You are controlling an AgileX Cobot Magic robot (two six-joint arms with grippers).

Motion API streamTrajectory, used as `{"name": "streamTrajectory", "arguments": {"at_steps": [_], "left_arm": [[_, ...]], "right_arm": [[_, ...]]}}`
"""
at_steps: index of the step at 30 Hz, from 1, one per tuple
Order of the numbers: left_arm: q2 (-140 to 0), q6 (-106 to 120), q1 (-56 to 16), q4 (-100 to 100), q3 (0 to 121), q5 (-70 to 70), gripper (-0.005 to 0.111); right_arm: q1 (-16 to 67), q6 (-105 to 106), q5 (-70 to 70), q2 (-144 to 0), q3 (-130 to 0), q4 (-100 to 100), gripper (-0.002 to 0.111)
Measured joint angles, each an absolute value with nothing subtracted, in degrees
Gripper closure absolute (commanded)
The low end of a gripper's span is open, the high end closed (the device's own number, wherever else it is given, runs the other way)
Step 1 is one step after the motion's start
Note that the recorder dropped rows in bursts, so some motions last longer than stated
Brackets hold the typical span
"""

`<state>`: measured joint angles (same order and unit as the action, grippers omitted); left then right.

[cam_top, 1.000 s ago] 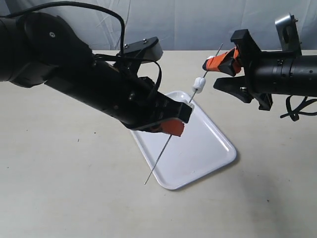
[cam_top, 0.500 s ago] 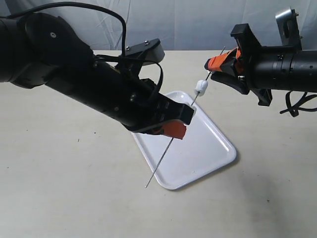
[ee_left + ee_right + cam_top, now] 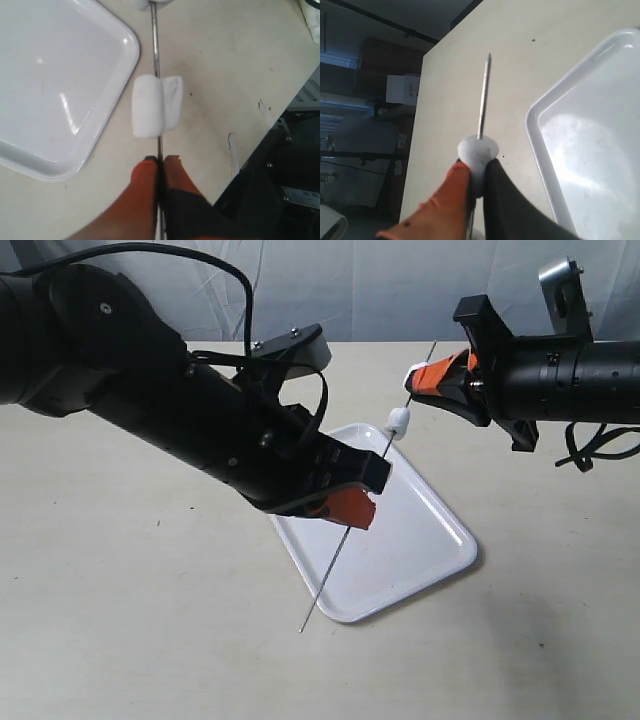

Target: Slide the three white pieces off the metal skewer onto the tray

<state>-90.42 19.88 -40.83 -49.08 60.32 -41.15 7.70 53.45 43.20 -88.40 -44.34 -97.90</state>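
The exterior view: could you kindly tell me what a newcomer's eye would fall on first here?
The thin metal skewer, held slanting in mid-air across the white tray, stands out first, clamped at its lower part by the left gripper. Next come a white piece threaded on it between the grippers, and the right gripper pinching a second white piece near the skewer's upper end.
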Motion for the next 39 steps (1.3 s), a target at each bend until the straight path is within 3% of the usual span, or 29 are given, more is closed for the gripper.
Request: {"name": "streamTrajectory", "arguments": {"at_steps": [19,39], "left_arm": [[-87.4,13.3,-40.5,-44.9,60.7,-45.1,0.107],[-79.1,9.5,-40.6,-44.4,50.1,-42.4,0.107]], "right_arm": [[8.5,53.7,41.9,-91.4,-48.7,-95.7,0.107],[9.5,54.2,42.3,-93.6,-51.9,-93.3,0.107]]}}
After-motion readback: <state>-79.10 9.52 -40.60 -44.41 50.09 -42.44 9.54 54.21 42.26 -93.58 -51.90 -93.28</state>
